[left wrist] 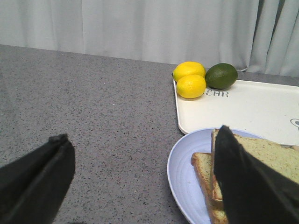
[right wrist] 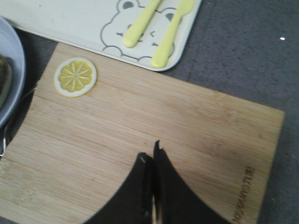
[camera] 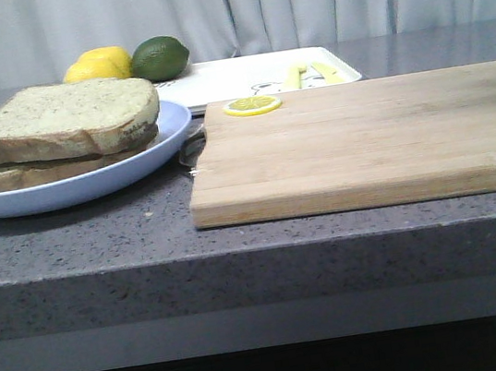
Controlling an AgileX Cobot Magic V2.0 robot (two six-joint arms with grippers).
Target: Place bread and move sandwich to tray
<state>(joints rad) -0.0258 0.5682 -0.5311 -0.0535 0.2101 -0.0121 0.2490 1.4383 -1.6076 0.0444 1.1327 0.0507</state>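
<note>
The sandwich (camera: 55,144) is two thick speckled slices stacked on a round pale blue plate (camera: 89,183) at the left. The bread (camera: 60,115) lies on top as the upper slice; no egg shows between them. The white tray (camera: 241,79) lies behind the plate and the board. No gripper appears in the front view. My left gripper (left wrist: 142,135) is open and empty beside the plate (left wrist: 184,172). One of its fingers (left wrist: 243,182) hangs in front of the sandwich (left wrist: 205,177). My right gripper (right wrist: 150,153) is shut, empty, over the wooden cutting board (right wrist: 187,126).
The cutting board (camera: 363,145) fills the right of the counter, with a lemon slice (camera: 252,105) at its far left corner. Two lemons (camera: 99,66) and a green fruit (camera: 160,57) sit at the tray's far left corner. Two pieces of yellow cutlery (right wrist: 161,28) lie on the tray (right wrist: 60,18).
</note>
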